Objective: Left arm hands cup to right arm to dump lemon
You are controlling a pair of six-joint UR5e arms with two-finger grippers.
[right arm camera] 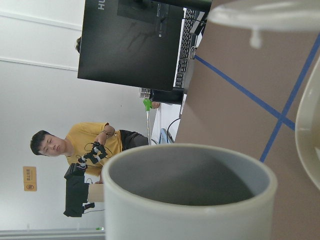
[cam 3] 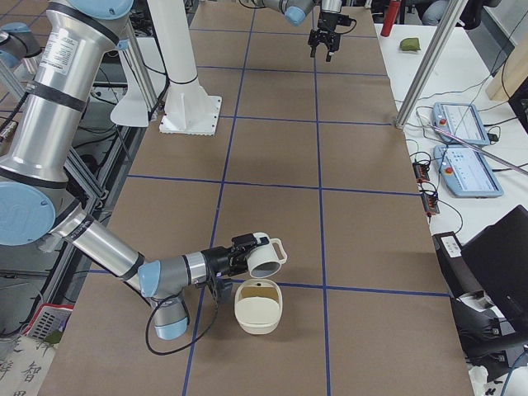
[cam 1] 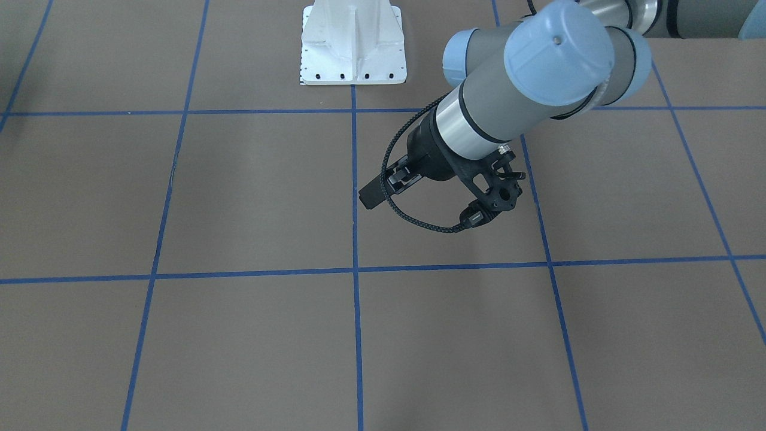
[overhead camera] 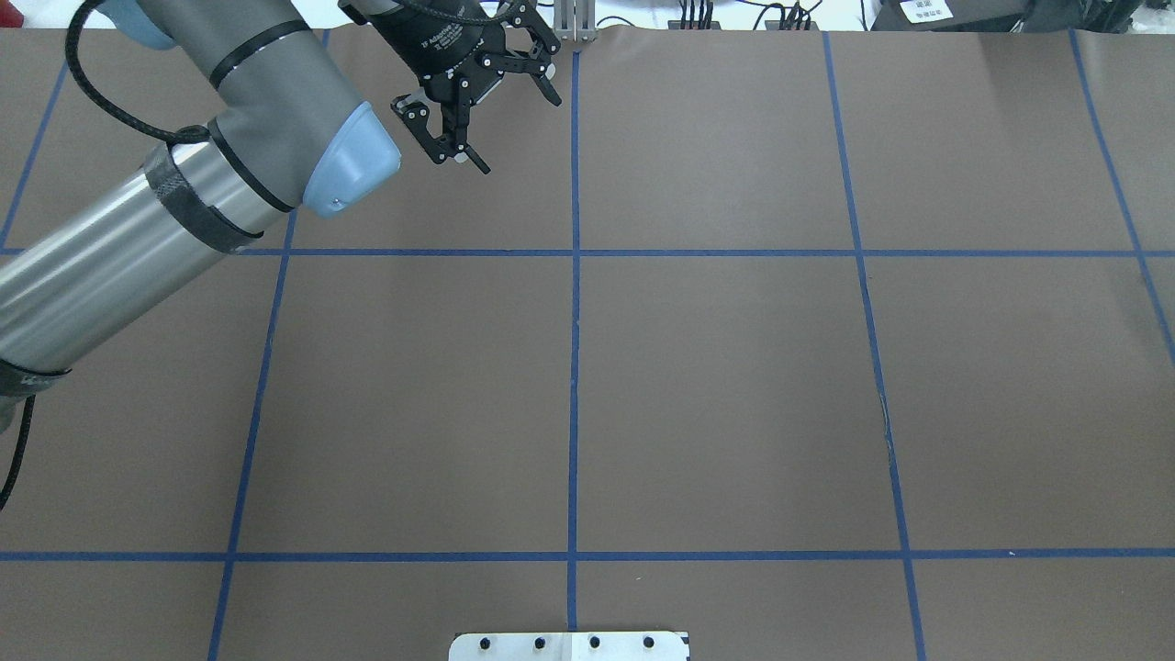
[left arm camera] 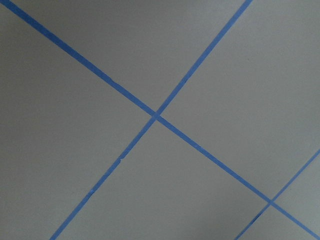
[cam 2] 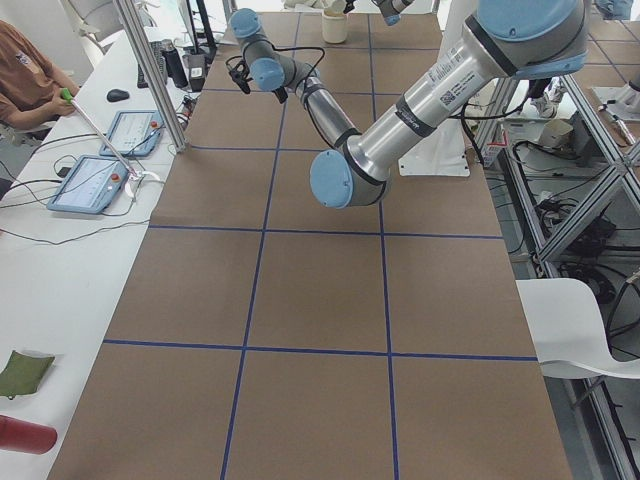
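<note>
- Cup (cam 3: 266, 256): tipped on its side just above the cream bowl (cam 3: 256, 320), at the right fingers (cam 3: 241, 246); they are closed on it.
- Left fingers (overhead camera: 452, 145): spread, empty, well away from the bowl.
- Handling, judged: rigid glazed ceramic, light, slippery, breakable; take the wall or rim.

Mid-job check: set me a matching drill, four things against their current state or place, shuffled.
1. small white mug with a loop handle
2. cream round bowl
3. left gripper
4. white metal base plate

A. jaws open, empty
B. resting flat beside the mug
C. tipped sideways at the end of the right arm
D. bolted down at the robot's base

Pairs: 1-C, 2-B, 3-A, 4-D
</note>
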